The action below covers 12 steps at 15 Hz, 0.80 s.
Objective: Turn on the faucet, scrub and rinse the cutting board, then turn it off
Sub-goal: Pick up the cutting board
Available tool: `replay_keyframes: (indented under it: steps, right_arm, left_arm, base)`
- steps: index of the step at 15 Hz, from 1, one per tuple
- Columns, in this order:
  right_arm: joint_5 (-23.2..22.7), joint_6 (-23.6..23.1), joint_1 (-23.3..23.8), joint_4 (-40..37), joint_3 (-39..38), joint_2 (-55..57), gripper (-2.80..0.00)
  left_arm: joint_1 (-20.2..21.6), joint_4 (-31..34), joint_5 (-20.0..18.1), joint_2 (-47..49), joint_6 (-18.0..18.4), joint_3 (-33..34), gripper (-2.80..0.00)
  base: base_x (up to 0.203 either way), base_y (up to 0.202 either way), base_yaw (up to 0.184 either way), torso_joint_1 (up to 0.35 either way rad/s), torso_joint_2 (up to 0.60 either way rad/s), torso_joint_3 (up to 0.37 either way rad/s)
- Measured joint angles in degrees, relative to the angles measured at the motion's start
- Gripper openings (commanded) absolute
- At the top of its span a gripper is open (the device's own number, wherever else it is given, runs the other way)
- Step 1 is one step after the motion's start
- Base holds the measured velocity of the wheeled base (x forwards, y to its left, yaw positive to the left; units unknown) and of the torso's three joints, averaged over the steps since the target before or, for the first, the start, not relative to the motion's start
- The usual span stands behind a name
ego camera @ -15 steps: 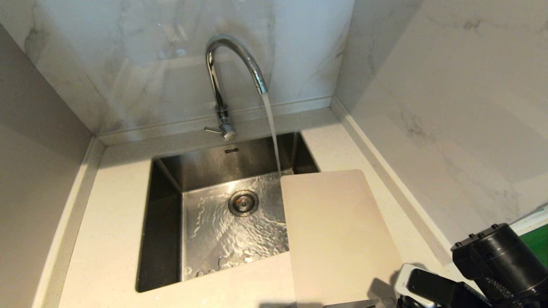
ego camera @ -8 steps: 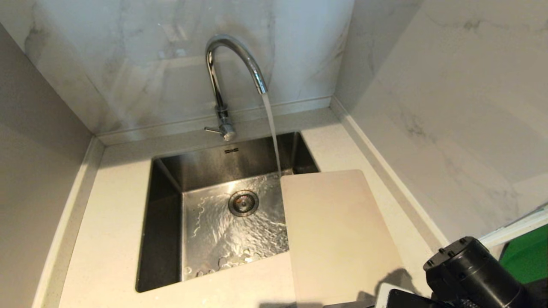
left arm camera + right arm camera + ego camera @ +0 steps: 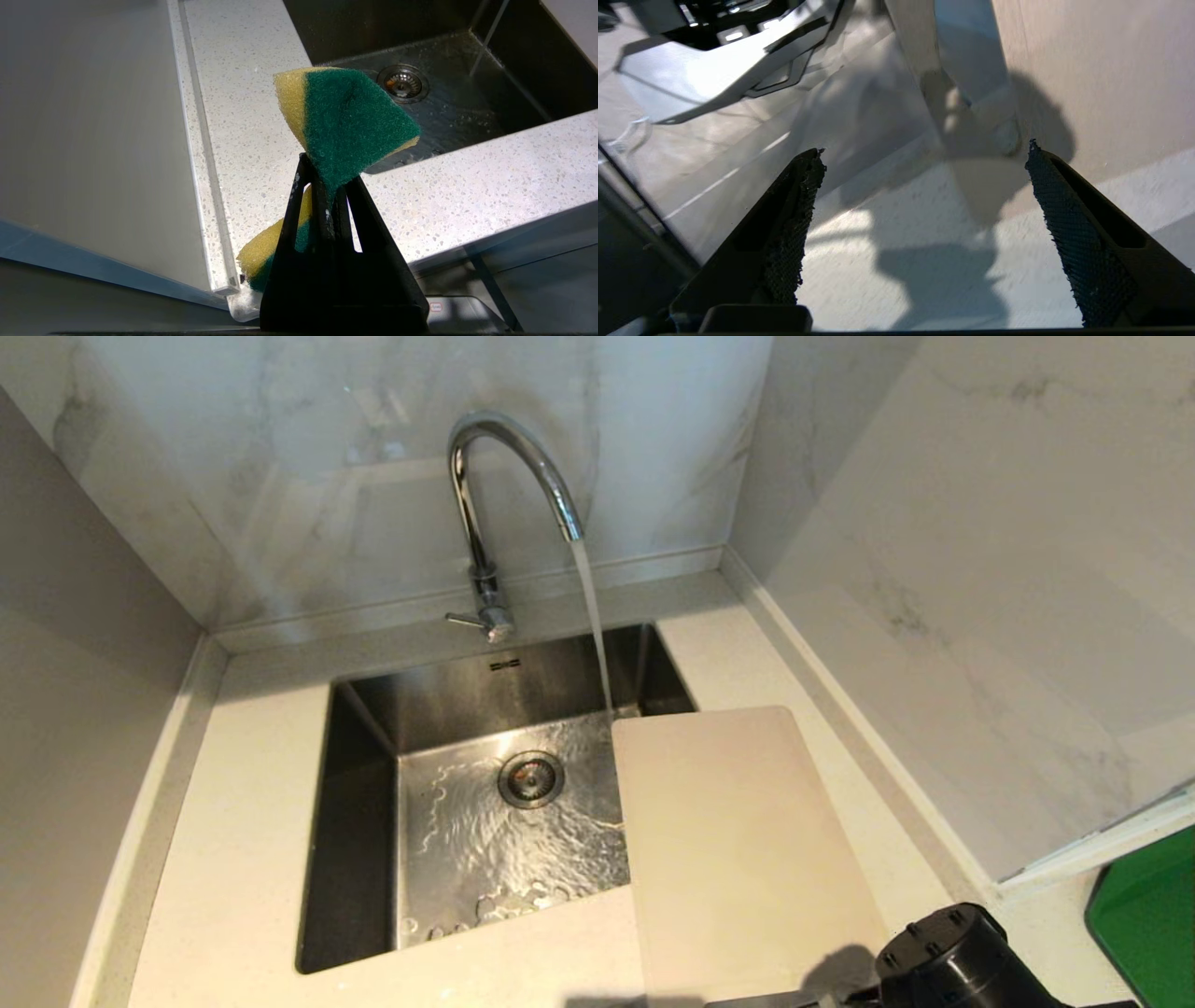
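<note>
The chrome faucet stands behind the sink, its side lever pointing left. Water runs from the spout and lands just past the far edge of the cutting board. This cream board lies flat on the counter to the right of the sink and overhangs the basin's right side. My left gripper is shut on a green-and-yellow sponge, held over the counter near the sink's front left corner. My right gripper is open and empty over blurred pale counter. Only its black wrist shows in the head view, by the board's near right corner.
The steel sink has a round drain and rippling water on its floor. Marble walls close in behind and to the right. A green object sits at the far right edge. Speckled counter lies left of the sink.
My right arm has dropped toward the lower edge of the head view and shifted left, uncovering more of the green object. The board has not moved and the water still runs.
</note>
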State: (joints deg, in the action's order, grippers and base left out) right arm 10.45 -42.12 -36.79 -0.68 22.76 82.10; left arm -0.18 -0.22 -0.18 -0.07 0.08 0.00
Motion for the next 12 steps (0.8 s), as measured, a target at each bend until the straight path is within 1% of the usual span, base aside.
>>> replay_keyframes:
  steps: [1,2,6,8,10,12]
  right_arm:
    - [0.0,-1.8,0.0,3.5,-1.4,1.0,0.00]
    - [-0.1,-3.0,0.0,4.6,-2.1,1.8,0.00]
    - [-0.4,-6.3,0.0,4.8,-2.4,4.6,0.00]
    - [-2.2,-10.7,1.3,4.9,-1.8,5.4,0.00]
    - [-5.0,-16.1,4.4,5.9,-0.2,6.1,0.00]
    - [-6.8,-22.3,7.5,5.9,1.4,6.6,0.00]
  left_arm:
    - [0.0,0.0,0.0,0.0,0.0,0.0,-2.80]
    - [0.0,0.0,0.0,0.0,0.0,0.0,-2.80]
    - [0.0,0.0,0.0,0.0,0.0,0.0,-2.80]
    - [0.0,0.0,0.0,0.0,0.0,0.0,-2.80]
    - [0.0,0.0,0.0,0.0,0.0,0.0,-2.80]
    - [0.0,0.0,0.0,0.0,0.1,0.0,-2.80]
  base:
    - [0.000,0.000,0.000,0.000,0.00,0.000]
    - [0.000,0.000,0.000,0.000,0.00,0.000]
    - [0.000,0.000,0.000,0.000,0.00,0.000]
    - [0.000,0.000,0.000,0.000,0.00,0.000]
    - [0.000,0.000,0.000,0.000,0.00,0.000]
    - [0.000,0.000,0.000,0.000,0.00,0.000]
